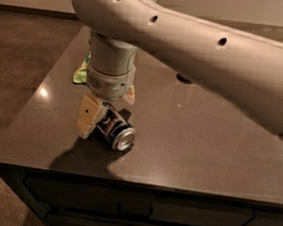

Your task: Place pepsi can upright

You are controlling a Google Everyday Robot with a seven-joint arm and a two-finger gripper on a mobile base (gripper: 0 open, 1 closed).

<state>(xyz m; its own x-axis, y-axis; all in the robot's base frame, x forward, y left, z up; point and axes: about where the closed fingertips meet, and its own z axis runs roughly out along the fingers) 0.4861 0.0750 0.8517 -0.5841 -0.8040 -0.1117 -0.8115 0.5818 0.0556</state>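
The pepsi can (116,129) is dark blue with white markings and lies on its side on the dark table (203,140), its silver end facing front right. My gripper (109,105) points down over it. The cream fingers (88,116) stand on either side of the can's rear part and close against it. The can's rear end is hidden behind the left finger. The can still touches the table.
A green snack bag (79,73) lies behind the gripper at the table's left back. A reddish object (184,79) peeks out under my arm at the back. The table's front edge (135,181) is close below the can; the left edge is near.
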